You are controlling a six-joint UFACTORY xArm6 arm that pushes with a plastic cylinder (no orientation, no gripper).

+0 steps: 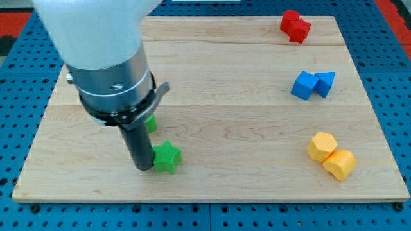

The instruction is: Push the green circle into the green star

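Two green [167, 157], red [295, 26], blue [313, 85], yellow blocks [331, 155].

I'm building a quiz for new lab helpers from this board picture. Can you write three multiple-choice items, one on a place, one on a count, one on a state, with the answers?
1. Where do the two red blocks lie?
A. the view's top right
B. the view's bottom left
C. the view's centre

2. How many yellow blocks are on the board?
A. one
B. two
C. four

3. How does my tip stand to the green star?
A. far off by the blue blocks
B. close beside it, on the view's left
C. out of view

Answers: 1 A, they sit near the top right corner. 2 B, two touch at the right. 3 B, the rod ends right next to the star.
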